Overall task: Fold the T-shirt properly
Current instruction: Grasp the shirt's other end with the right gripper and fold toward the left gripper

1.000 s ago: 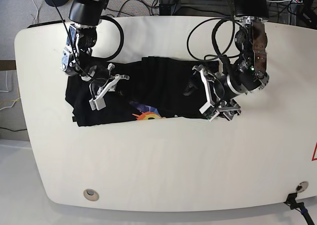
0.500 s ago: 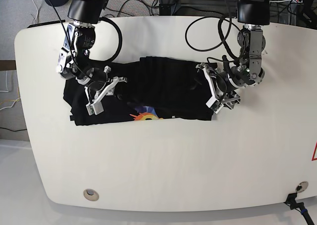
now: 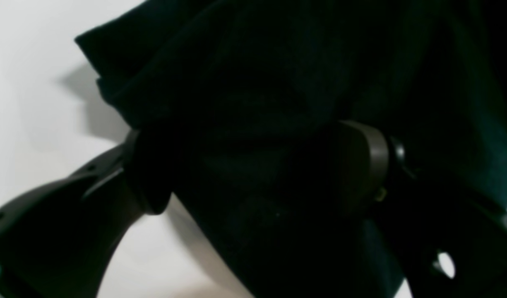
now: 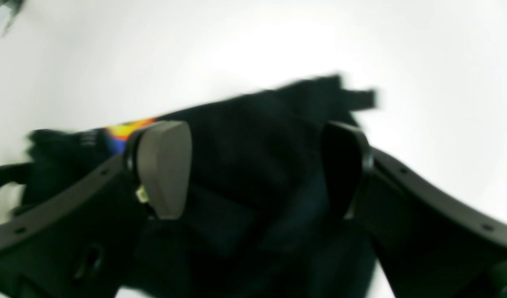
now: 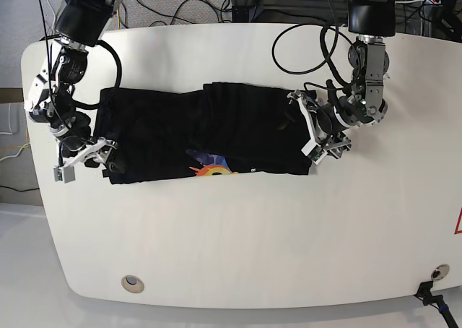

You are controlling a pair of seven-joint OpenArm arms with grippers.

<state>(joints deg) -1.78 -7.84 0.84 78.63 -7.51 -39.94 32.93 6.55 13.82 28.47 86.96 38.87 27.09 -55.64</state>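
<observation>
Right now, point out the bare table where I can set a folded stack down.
The white table is bare along its front, below the T-shirt. The back half is crowded: the shirt spans it, with the right gripper and left gripper at its ends.

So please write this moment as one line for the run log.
T-shirt: flat on table, print partly visible | left gripper: open, fingers astride shirt's edge | right gripper: open at shirt's other end
</observation>
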